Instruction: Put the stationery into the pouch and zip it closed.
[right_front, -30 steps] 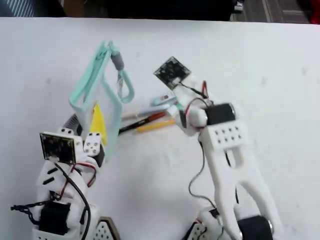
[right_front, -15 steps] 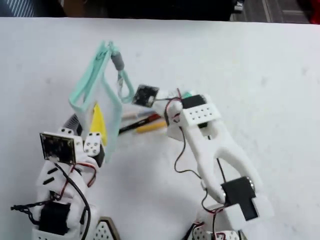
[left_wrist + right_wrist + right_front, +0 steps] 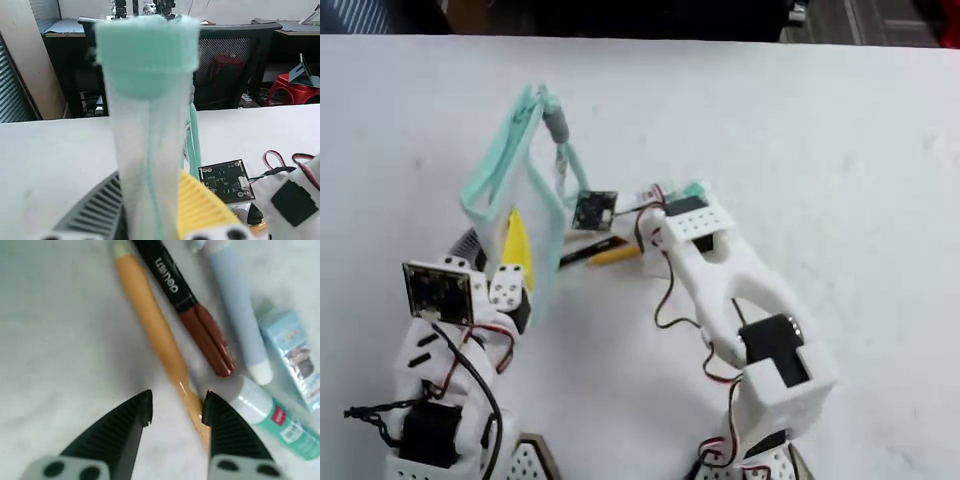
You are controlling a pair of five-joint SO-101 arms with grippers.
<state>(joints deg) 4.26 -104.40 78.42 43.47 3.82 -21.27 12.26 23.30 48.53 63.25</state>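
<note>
Left end effector (image 3: 150,222), one ribbed grey jaw and one ribbed yellow, clamped on the lower edge of the pouch (image 3: 147,125). Pouch upright, of thin translucent white cloth with mint-green trim, mouth gaping. Just beside it, flat on the white worktop (image 3: 840,150) and outside the pouch: slim orange pen (image 3: 155,325), glossy black marker (image 3: 182,302) with dark red cap, round pale blue pen (image 3: 237,305), teal-and-white tube (image 3: 272,420), small light-blue box (image 3: 295,355). Right end effector (image 3: 176,407) low over these, ridged black jaws apart, orange pen's end between them, close against one tip.
</note>
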